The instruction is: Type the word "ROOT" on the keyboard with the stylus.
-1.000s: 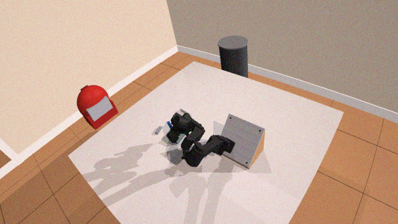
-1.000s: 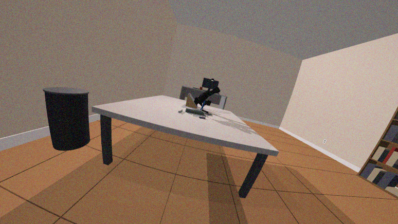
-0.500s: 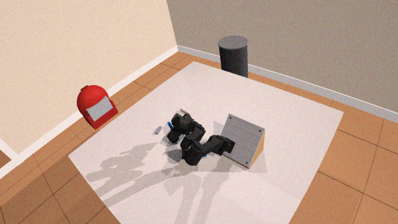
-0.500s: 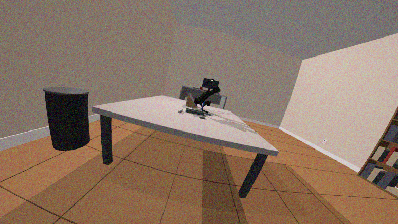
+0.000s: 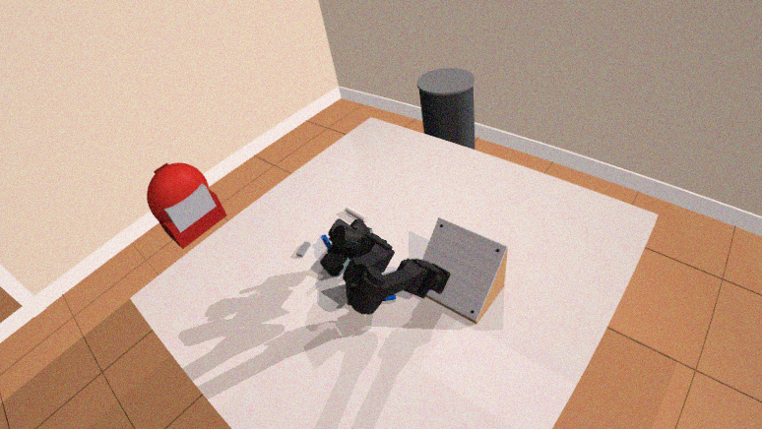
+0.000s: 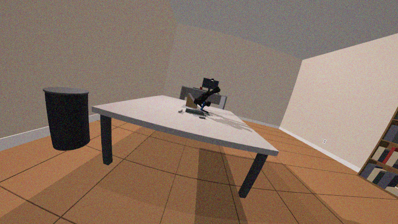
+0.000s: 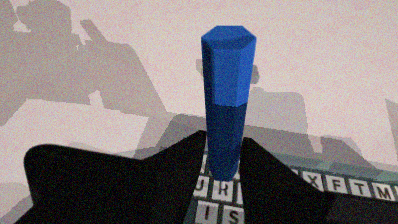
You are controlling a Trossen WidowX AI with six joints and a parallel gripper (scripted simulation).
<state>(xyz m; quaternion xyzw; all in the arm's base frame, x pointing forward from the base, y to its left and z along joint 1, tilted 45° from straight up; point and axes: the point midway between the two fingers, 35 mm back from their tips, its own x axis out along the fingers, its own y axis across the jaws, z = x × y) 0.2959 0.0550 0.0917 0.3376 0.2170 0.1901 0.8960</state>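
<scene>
My gripper (image 7: 223, 141) is shut on the blue stylus (image 7: 229, 82) (image 5: 325, 241) (image 6: 202, 106). The stylus stands up between the fingers, its lower end pointing down at the keyboard. The keyboard (image 7: 387, 175) (image 6: 195, 111) is teal with white lettered keys and is mostly hidden behind the arm in the top view. In the wrist view the stylus's lower end appears at the upper edge of the R key (image 7: 221, 189), beside the U key and above I and S. X, F, T and M show to the right. The fingers hide other keys. Whether the tip touches a key cannot be told.
A sloped grey board (image 5: 469, 266) stands beside the arm. A small grey block (image 5: 302, 249) and a white cylinder (image 5: 353, 214) lie near the gripper end of the arm. A blue-ended pen (image 5: 391, 297) shows partly past the arm on the desk (image 5: 533, 234).
</scene>
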